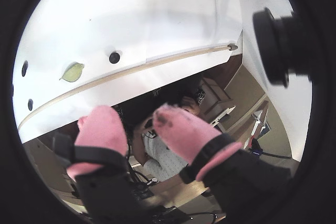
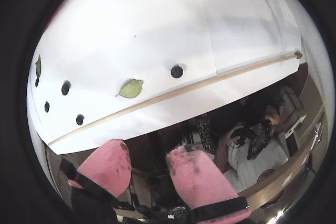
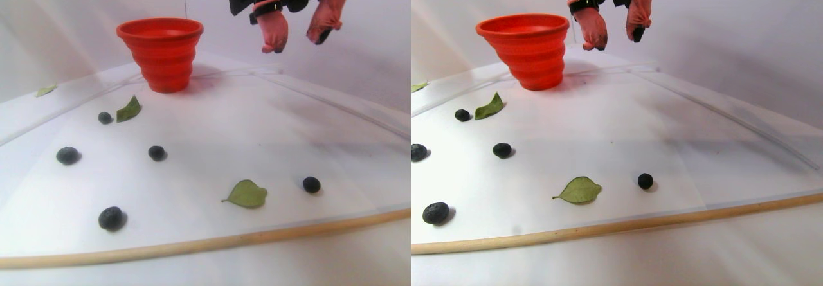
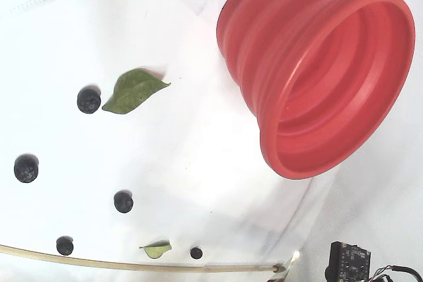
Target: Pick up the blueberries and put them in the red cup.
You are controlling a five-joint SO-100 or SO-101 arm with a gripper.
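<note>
Tool [image 3: 297, 36] hangs spread and empty at the frame's upper centre, right of the upright red cup [image 3: 161, 54], mouth up, long axis vertical. Blueberries [image 3: 156, 152] lie scattered across the desk [image 3: 212, 138] at lower left. Round berries may roll from closing fingers.

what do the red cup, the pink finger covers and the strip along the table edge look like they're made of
The red cup looks like silicone or soft plastic: stepped, ridged walls, smooth semi-gloss skin with soft highlights. The pink covers on the fingers of the gripper look like soft fabric or foam: matte, fuzzy-edged, with dark smudges. The strip looks like pale bare wood, a thin rounded dowel, though tan plastic is possible.
</note>
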